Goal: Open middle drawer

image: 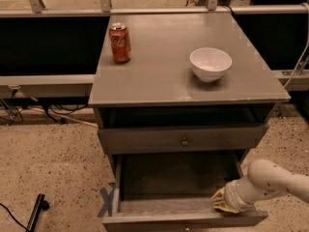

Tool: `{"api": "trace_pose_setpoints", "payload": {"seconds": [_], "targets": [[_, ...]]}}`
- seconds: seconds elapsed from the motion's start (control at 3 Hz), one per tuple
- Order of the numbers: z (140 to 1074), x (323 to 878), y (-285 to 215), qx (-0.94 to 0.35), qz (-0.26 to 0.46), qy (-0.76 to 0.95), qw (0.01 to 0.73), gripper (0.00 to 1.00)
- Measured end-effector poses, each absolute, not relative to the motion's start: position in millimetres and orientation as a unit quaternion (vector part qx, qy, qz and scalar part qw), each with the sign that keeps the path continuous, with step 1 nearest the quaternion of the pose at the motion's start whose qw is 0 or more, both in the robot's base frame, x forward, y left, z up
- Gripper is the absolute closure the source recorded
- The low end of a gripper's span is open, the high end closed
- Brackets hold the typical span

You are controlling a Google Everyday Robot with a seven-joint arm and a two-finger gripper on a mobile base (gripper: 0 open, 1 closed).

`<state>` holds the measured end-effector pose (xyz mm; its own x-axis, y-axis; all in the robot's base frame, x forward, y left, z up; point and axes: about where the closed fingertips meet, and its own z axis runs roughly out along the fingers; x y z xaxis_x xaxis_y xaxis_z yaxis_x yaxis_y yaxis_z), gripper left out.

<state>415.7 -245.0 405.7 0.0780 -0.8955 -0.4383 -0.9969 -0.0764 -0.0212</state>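
Note:
The middle drawer (pixel 186 220) is pulled out below the closed grey drawer (pixel 185 141) with a small round knob. Its dark empty inside (pixel 176 175) shows, and its front lies at the bottom edge of the view. My gripper (pixel 220 202) is at the right end of this open drawer, just behind the front panel and against its top edge. The white arm (pixel 275 180) comes in from the right. A third, lower drawer is out of view.
On the grey cabinet top (pixel 159 76) stand a red soda can (pixel 119 43) at the back left and a white bowl (pixel 210 64) at the right. A black object (pixel 36 212) and cables lie on the speckled floor at the left. Blue tape (pixel 106 202) marks the floor.

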Motion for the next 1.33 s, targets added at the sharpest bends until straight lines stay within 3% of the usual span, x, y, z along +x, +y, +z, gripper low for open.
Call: {"api": "trace_pose_setpoints", "payload": {"seconds": [0.33,0.67,1.33], "targets": [[405.7,416.3,-245.0,-0.716,0.158,0.660,0.160,1.00],[405.7,416.4,-244.9,-0.716,0.158,0.660,0.160,0.82],[405.7,417.0,-244.9,-0.716,0.158,0.660,0.160,0.36]]}}
